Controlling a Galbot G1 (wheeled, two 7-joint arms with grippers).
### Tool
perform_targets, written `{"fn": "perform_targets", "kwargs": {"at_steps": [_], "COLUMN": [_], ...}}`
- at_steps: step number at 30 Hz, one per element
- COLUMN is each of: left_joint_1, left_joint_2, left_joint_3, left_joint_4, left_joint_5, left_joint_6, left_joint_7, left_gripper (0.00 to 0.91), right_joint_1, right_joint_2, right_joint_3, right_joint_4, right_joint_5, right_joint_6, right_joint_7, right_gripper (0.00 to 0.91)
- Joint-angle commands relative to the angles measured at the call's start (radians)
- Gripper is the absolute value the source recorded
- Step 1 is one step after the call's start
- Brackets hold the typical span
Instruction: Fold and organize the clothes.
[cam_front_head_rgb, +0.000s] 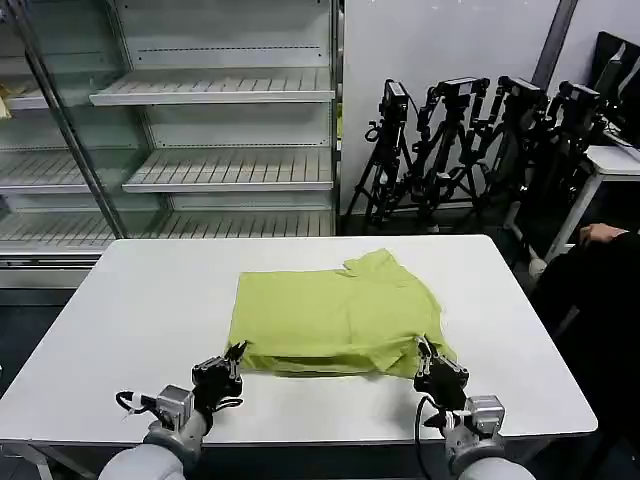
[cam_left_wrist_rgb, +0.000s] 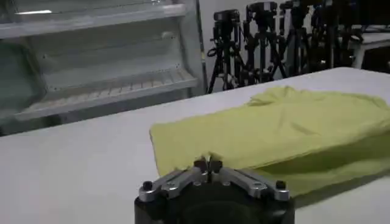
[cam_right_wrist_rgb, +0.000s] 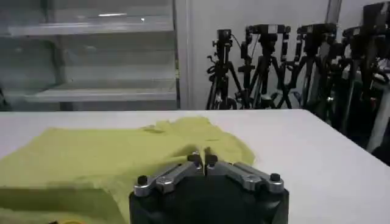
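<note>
Where the lime T-shirt (cam_front_head_rgb: 335, 315) lies, roughly mid-surface and a little toward the robot's right, it is folded into a rough rectangle, near edge doubled over so two layers show along the front. Fabric plain, no print; a sleeve or collar part bunches up at the far right corner. Mild wrinkles across the top layer.

Left gripper (cam_front_head_rgb: 237, 352) sits at the near left corner of the shirt, fingers pinched together on the fabric edge; in the left wrist view the fingertips (cam_left_wrist_rgb: 208, 163) meet right at the hem of the shirt (cam_left_wrist_rgb: 274, 137). Right gripper (cam_front_head_rgb: 427, 350) is at the near right corner, likewise clenched on the cloth; the right wrist view shows its tips (cam_right_wrist_rgb: 203, 159) closed with yellow-green fabric (cam_right_wrist_rgb: 91, 161) pressed between and around them. Both corners look slightly lifted off the surface.

White surface (cam_front_head_rgb: 130, 320) is otherwise bare around the garment. Beyond its far edge: a glass-fronted shelving unit (cam_front_head_rgb: 215, 130) on the left, a cluster of black tripods with cameras (cam_front_head_rgb: 470, 140) on the right against a white wall. A person's dark sleeve (cam_front_head_rgb: 600, 300) shows at the right edge, not touching the shirt.
</note>
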Motion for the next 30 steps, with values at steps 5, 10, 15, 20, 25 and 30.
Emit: {"fn": "perform_targets", "kwargs": {"at_steps": [5,10,15,20,25,30], "left_joint_1": [-0.093,-0.114,-0.131,-0.136,-0.144,-0.13], "left_joint_2": [0.01,0.003,-0.009,-0.014,-0.023,-0.036], "left_joint_3": [0.031,0.052,0.071,0.084,0.09,0.085], "left_joint_4": [0.07,0.099,0.127,0.158,0.165,0.151], "left_joint_5": [0.015,0.038,0.052,0.059,0.059,0.067], "left_joint_6": [0.002,0.003,0.003,0.002,0.002,-0.017], "left_joint_7": [0.003,-0.001,-0.001,-0.003,-0.007,-0.006], "left_gripper": [0.04,0.04,0.04,0.071,0.907,0.907], "right_joint_1": [0.098,0.12,0.134,0.145,0.126,0.086], "right_joint_2": [-0.004,0.002,0.014,0.029,0.041,0.045], "right_joint_3": [-0.023,-0.03,-0.043,-0.047,-0.05,-0.042], "right_joint_4": [-0.113,-0.139,-0.182,-0.212,-0.214,-0.185], "right_joint_5": [-0.003,-0.011,-0.023,-0.045,-0.086,-0.098], "right_joint_6": [0.008,0.026,0.048,0.055,0.038,0.041], "right_joint_7": [0.01,0.006,0.005,0.027,0.014,-0.004], "right_gripper": [0.0,0.0,0.0,0.0,0.907,0.907]}}
